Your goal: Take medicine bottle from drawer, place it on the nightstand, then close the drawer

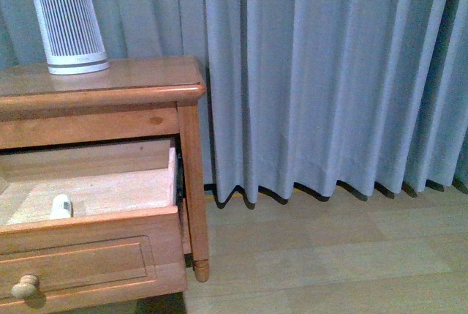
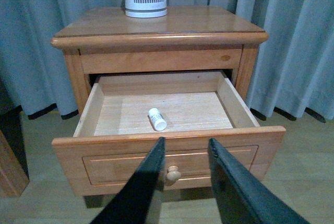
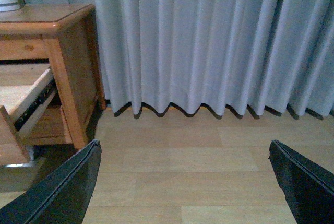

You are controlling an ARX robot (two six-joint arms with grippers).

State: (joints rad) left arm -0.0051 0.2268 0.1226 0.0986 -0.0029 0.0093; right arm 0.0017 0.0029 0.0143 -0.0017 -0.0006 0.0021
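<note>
The nightstand [image 1: 102, 94] stands at the left, also in the left wrist view [image 2: 156, 25] and partly in the right wrist view [image 3: 62, 31]. Its upper drawer [image 1: 88, 248] is pulled out, its knob [image 2: 173, 173] facing me. The tiny white medicine bottle [image 2: 157, 119] lies on its side on the drawer's pale floor; it also shows in the front view [image 1: 61, 206]. My left gripper [image 2: 187, 145] is open and empty, in front of the drawer front, just above the knob. My right gripper [image 3: 183, 151] is wide open and empty over the floor, right of the nightstand.
A big white ribbed device [image 1: 68, 27] stands on the nightstand top. Grey curtains [image 1: 329, 72] hang behind, down to the pale wood floor [image 1: 329, 255]. The drawer's side rail [image 3: 31, 104] sticks out towards the right gripper.
</note>
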